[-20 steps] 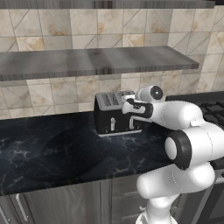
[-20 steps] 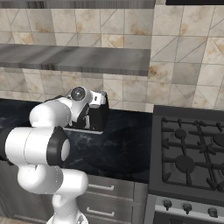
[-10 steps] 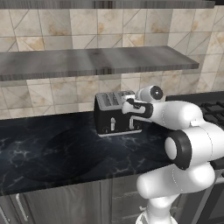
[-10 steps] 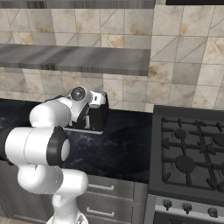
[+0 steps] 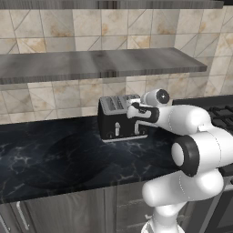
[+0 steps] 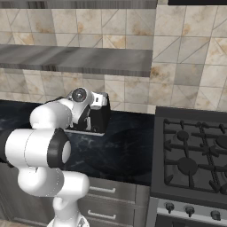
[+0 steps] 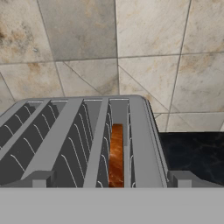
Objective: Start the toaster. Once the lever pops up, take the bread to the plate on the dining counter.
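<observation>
Nothing has shifted: the gripper (image 7: pixel 111 178) stays spread open over the toaster (image 5: pixel 119 119), bread (image 7: pixel 116 155) sunk in its slot

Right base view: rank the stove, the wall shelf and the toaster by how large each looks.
1. Stove, nearest the camera, which inflates it.
2. Wall shelf, cut by the left edge.
3. Toaster, partly hidden behind the arm.

Beige marbled wall tiles (image 5: pixel 54 27) rise behind a black veined worktop (image 5: pixel 54 159), with a long grey shelf (image 5: pixel 91 63) fixed across them. Grey drawers (image 6: pixel 111 195) sit below, and a black gas stove (image 6: pixel 195 155) stands just beside the worktop.
</observation>
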Robot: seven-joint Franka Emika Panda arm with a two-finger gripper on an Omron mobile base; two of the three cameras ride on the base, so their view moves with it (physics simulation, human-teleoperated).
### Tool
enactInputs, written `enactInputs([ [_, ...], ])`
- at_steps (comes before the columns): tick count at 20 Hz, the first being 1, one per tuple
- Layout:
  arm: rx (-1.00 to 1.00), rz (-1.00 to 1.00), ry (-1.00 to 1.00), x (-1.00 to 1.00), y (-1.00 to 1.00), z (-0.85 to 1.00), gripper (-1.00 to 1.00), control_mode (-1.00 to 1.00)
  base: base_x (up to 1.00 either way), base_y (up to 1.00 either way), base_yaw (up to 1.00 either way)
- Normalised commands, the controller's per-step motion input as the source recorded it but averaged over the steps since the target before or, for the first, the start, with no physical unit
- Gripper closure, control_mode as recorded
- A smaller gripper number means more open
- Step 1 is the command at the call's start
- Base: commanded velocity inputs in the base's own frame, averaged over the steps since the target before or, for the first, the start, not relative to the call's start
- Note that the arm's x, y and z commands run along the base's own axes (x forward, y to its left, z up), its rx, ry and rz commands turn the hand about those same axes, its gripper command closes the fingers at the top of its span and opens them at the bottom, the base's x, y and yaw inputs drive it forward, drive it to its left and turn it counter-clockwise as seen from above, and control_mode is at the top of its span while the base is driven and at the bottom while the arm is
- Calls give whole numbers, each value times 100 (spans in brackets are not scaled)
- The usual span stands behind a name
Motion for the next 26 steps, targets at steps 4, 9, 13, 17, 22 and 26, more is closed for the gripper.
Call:
enactInputs([
  [4, 0, 0, 0, 0, 0, 0, -100, -100, 0, 0, 0],
  [9, 0, 0, 0, 0, 0, 0, -100, -100, 0, 0, 0],
  [13, 0, 0, 0, 0, 0, 0, -100, -100, 0, 0, 0],
  [17, 0, 0, 0, 0, 0, 0, -100, -100, 0, 0, 0],
  [22, 0, 0, 0, 0, 0, 0, -100, -100, 0, 0, 0],
  [26, 0, 0, 0, 0, 0, 0, -100, -100, 0, 0, 0],
])
